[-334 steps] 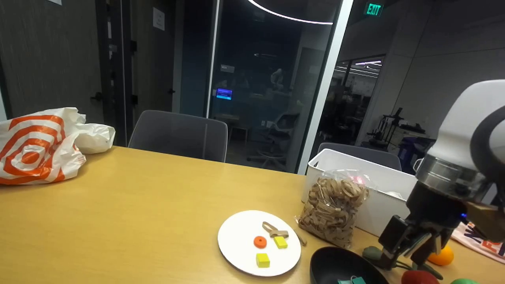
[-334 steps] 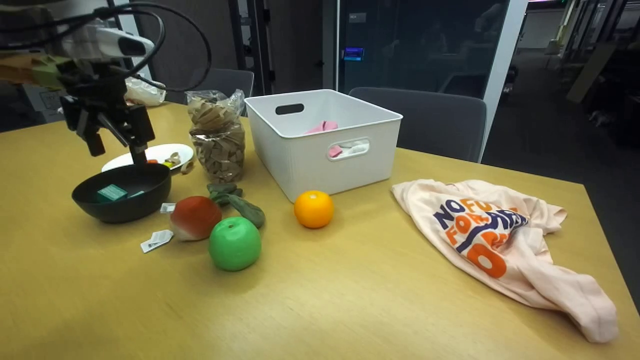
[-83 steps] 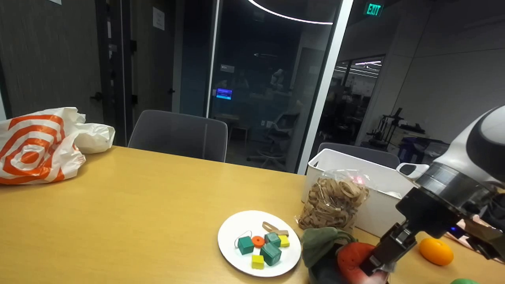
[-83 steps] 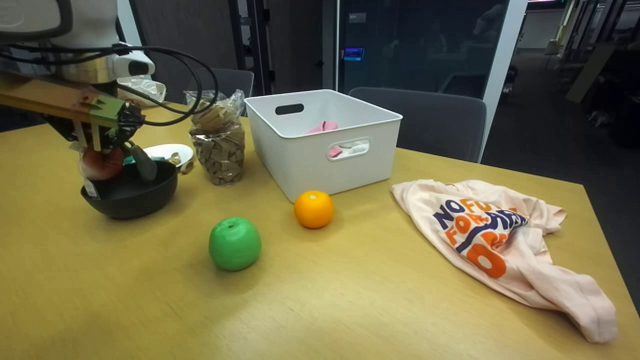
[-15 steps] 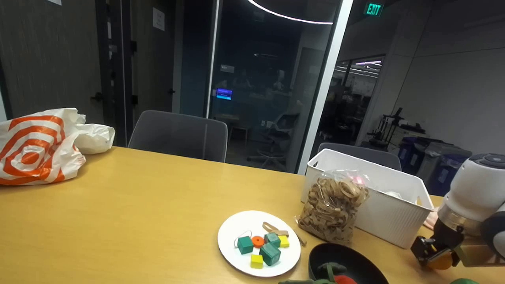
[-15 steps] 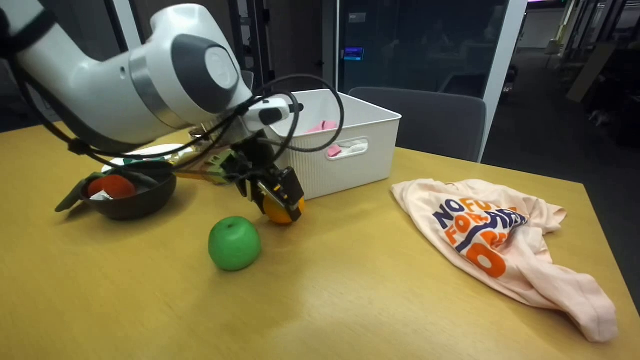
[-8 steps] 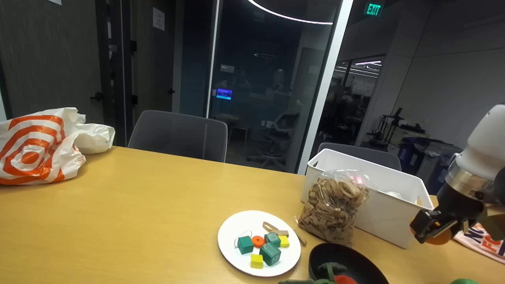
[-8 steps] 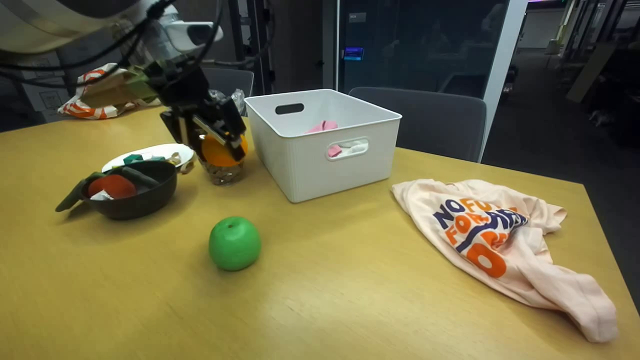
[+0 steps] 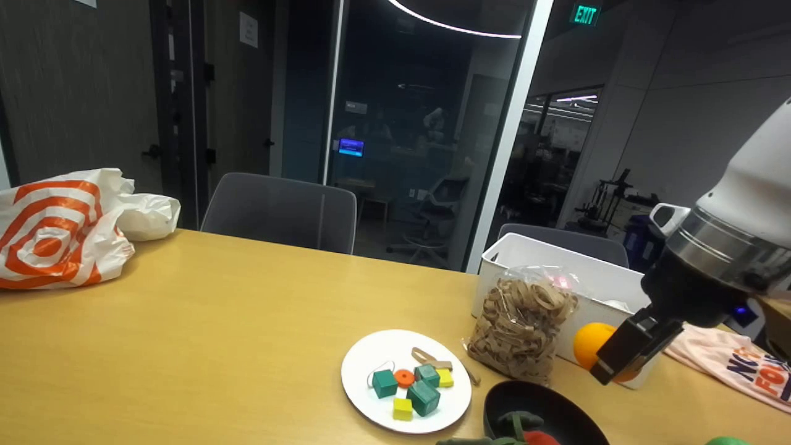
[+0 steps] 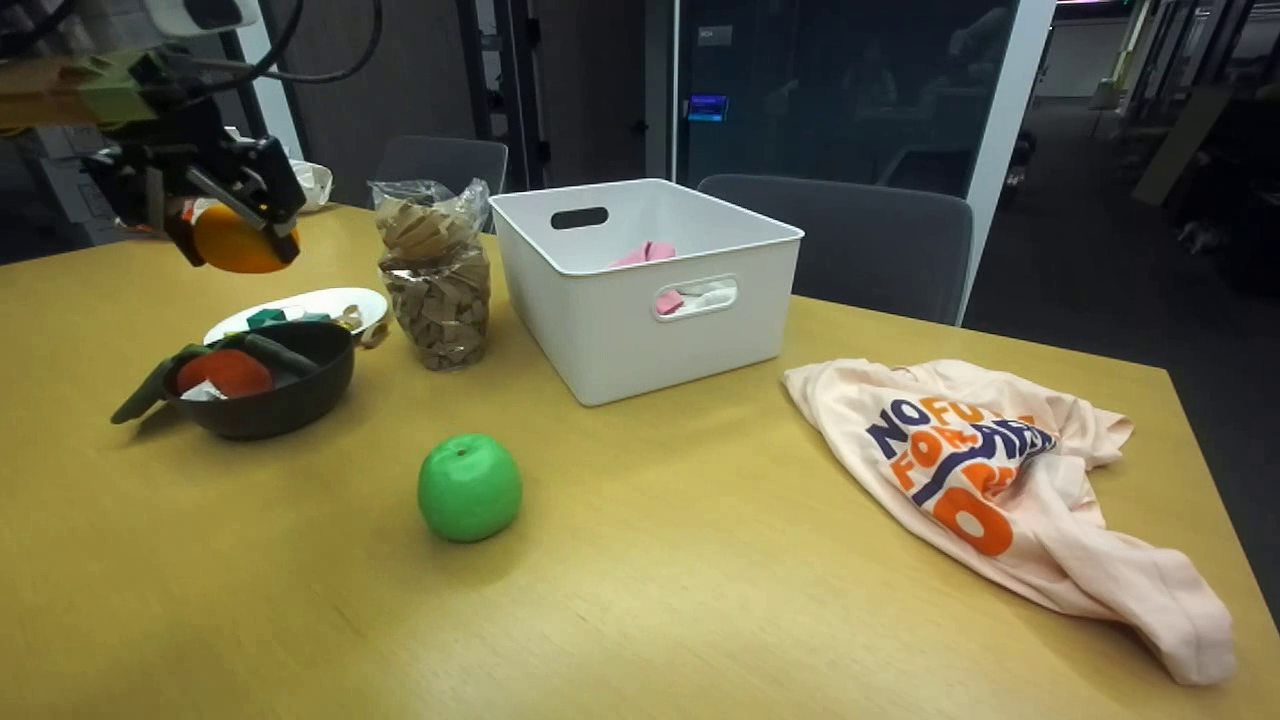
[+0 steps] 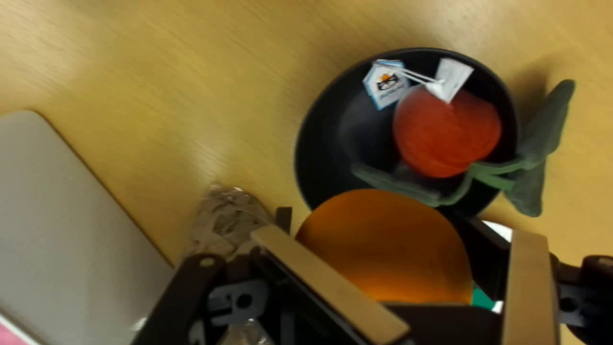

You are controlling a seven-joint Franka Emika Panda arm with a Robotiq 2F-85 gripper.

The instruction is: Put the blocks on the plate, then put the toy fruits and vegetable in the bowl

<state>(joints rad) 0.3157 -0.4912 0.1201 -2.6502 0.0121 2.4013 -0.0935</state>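
My gripper (image 10: 240, 248) is shut on the round orange toy fruit (image 10: 243, 236) and holds it in the air near the black bowl (image 10: 300, 400). In the wrist view the orange fruit (image 11: 383, 249) sits between the fingers and covers part of the bowl (image 11: 335, 129). The bowl holds a red toy (image 11: 440, 134) with paper tags. An elongated green toy (image 11: 546, 129) lies partly in the bowl and hangs over its rim. A bright green toy fruit (image 10: 470, 488) stands on the table. The white plate (image 9: 361, 361) holds several teal blocks (image 9: 424, 397), yellow blocks (image 9: 402, 409) and a red-orange ring (image 9: 405, 378).
A clear bag of brown bands (image 9: 525, 327) stands between the plate and the white bin (image 10: 690, 340). A pink shirt (image 10: 960, 480) lies at the table's right in that exterior view. A white and orange bag (image 9: 55, 241) lies at the far left. A tan band (image 9: 426, 358) lies on the plate.
Since the oldest frames, teal blocks went from bowl to plate, and red and elongated green toys into the bowl. Within the last second, my gripper lifted the orange fruit and carried it toward the bowl.
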